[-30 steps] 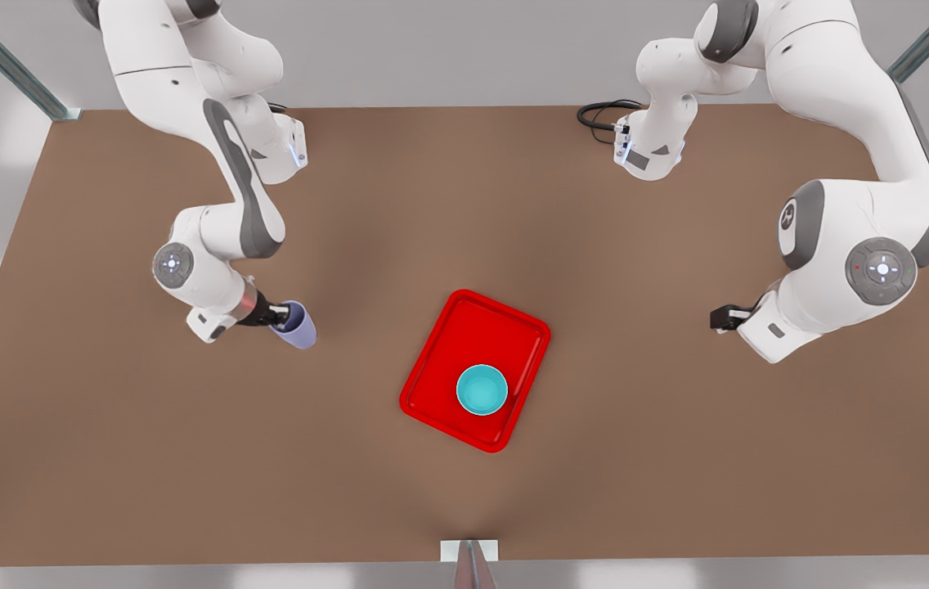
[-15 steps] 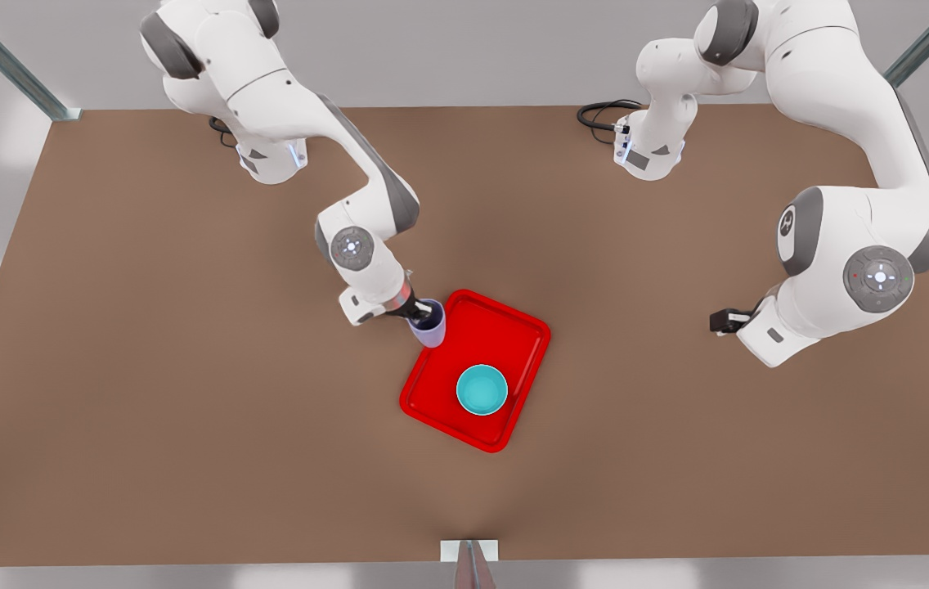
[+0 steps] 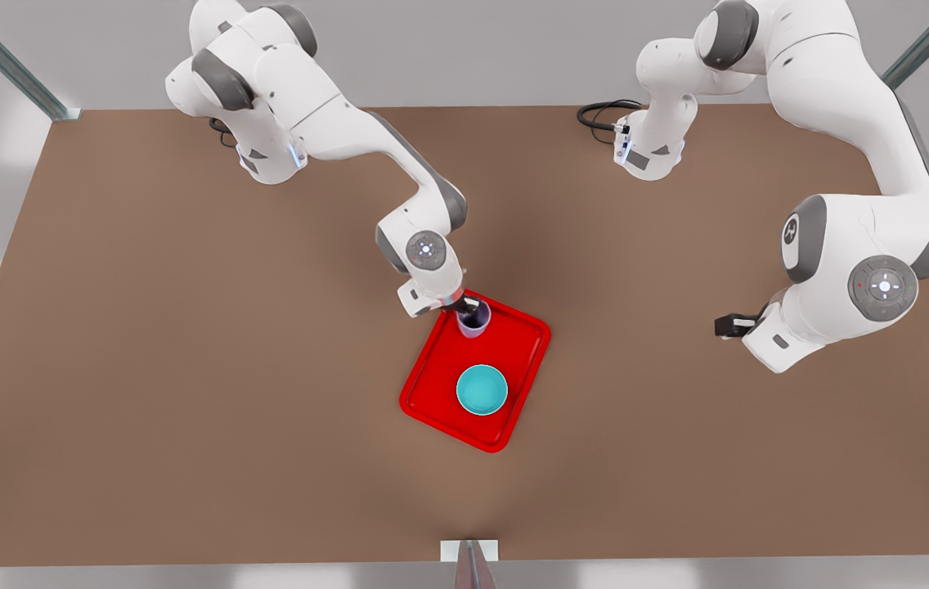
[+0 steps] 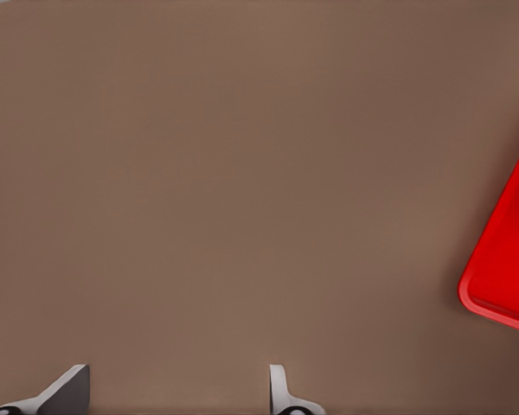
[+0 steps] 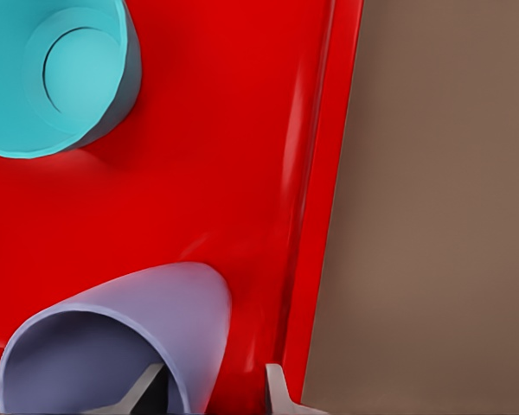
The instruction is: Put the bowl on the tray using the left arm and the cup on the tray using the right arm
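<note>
Cup [image 3: 473, 321] and fingers are the pairing that matters: the right gripper [image 3: 470, 310] has one finger inside the lavender tumbler and one outside, clamped on its wall near the rim, so the cup hangs directly below the fingers. In the right wrist view the cup [image 5: 121, 341] is over the red floor of the tray [image 5: 242, 173], close beside the raised rim, with the fingers [image 5: 277, 393] straddling its wall. Whether its base already touches the tray floor cannot be told from these views.

In the front view the cup sits over the tray's far end, near the far corner on the front view's left, its long axis roughly upright with the mouth open towards the camera. The teal bowl [image 3: 482, 389] already stands on the tray [image 3: 531, 353], nearer the tray's near end, apart from the cup; the right wrist view shows a band of bare red between the bowl [image 5: 56, 73] and the tumbler.

The right arm reaches out from the far edge of the surface [image 3: 145, 393] on the front view's left, elbow raised, wrist pointing down over the tray. As a judgement, what remains is a short straight descent and a release, keeping the cup clear of the rim.

The left gripper [image 3: 728, 325] waits well off towards the front view's right edge of the surface, empty, its fingers [image 4: 281, 393] spread apart over bare brown, with only a corner of the tray [image 4: 506, 259] in its view.
</note>
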Controlling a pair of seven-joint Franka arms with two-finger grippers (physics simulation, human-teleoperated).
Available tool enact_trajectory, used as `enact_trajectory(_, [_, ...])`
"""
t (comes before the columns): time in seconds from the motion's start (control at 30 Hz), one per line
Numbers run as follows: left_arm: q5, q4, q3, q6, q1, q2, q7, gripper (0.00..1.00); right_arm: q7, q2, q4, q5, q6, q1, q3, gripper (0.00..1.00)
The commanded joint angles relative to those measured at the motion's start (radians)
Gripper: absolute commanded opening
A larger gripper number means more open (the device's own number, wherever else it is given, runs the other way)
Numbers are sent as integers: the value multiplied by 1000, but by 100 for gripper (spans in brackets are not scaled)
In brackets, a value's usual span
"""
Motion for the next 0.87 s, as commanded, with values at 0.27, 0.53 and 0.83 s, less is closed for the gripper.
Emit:
enact_trajectory(0.27, [2, 8, 0, -3, 0, -11, 6, 100, -12, -9, -2, -6, -6, -3, -8, 100])
enact_trajectory(0.53, [9, 9, -2, 0, -3, -14, -5, 100, -299, -441, -91, -6, -331, -294, -23, 100])
enact_trajectory(0.83, [9, 9, -2, 0, -3, -13, -8, 100, -882, -478, 101, -40, -695, -574, -270, 100])
